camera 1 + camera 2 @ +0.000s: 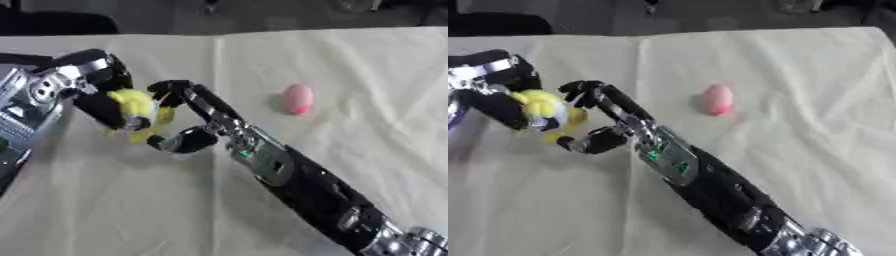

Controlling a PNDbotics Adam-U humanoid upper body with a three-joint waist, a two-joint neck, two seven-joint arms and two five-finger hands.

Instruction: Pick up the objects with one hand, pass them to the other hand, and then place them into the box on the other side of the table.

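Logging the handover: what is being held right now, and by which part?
The yellow soft toy sits between both hands; the left hand is curled round its left side, while the right hand is open beside its right side.

Right arm [302, 182]: black casing, silver joint ring nearest the table's [350, 65] near edge, green light behind the wrist. Right hand [197, 117] black. Left hand [83, 82] black with silver housings.
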